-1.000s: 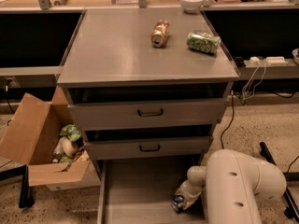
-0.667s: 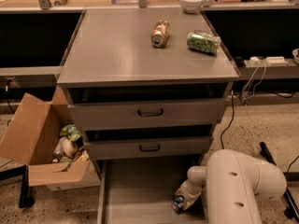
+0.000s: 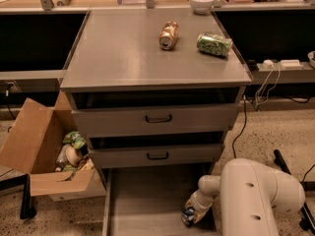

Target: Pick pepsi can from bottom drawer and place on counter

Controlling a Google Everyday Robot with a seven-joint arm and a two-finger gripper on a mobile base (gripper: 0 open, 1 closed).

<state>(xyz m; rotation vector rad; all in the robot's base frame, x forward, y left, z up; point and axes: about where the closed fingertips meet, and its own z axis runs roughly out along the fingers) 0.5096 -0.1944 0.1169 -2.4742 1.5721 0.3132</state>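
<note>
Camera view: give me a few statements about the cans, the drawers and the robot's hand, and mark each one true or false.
1. The pepsi can is in the bottom drawer. True.
2. The hand hovers above the counter. False: it is down in the bottom drawer, at the pepsi can.
3. Two cans lie on their sides on the counter. True: a gold-brown can and a green patterned can.
4. The bottom drawer is pushed shut. False: it is pulled out, with its floor showing.
5. The cardboard box stands on the counter. False: it sits on the floor beside the cabinet, at the picture's left.
</note>
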